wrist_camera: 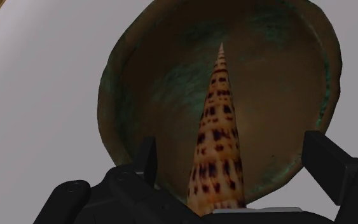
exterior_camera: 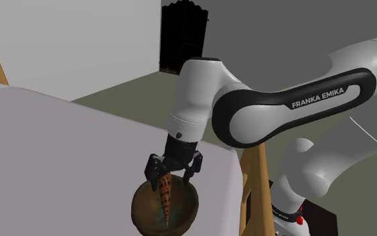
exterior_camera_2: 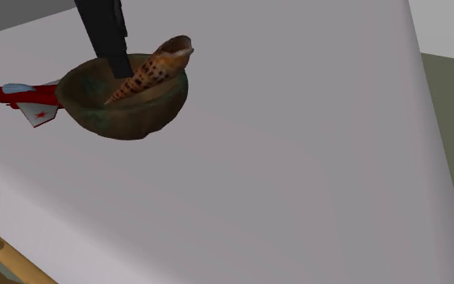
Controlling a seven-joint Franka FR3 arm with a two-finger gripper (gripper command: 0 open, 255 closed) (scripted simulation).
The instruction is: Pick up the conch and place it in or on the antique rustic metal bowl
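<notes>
Your pincer [wrist_camera: 233, 156] spread wide, fingers clear of conch [wrist_camera: 217, 121] between them. Conch, orange with dark spots, lies in brown-green bowl [wrist_camera: 123, 83], broad end propped on rim, tip down inside. Bowl sits on grey desk [wrist_camera: 37, 108]. Farther off, red toy plane [exterior_camera_2: 15, 97] just beside bowl.

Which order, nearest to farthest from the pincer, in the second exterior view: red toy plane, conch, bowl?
1. conch: right beside the pincer, lying tilted in the bowl.
2. bowl: under and around the conch, just below the pincer.
3. red toy plane: on the table beyond the bowl, toward that view's left.
</notes>
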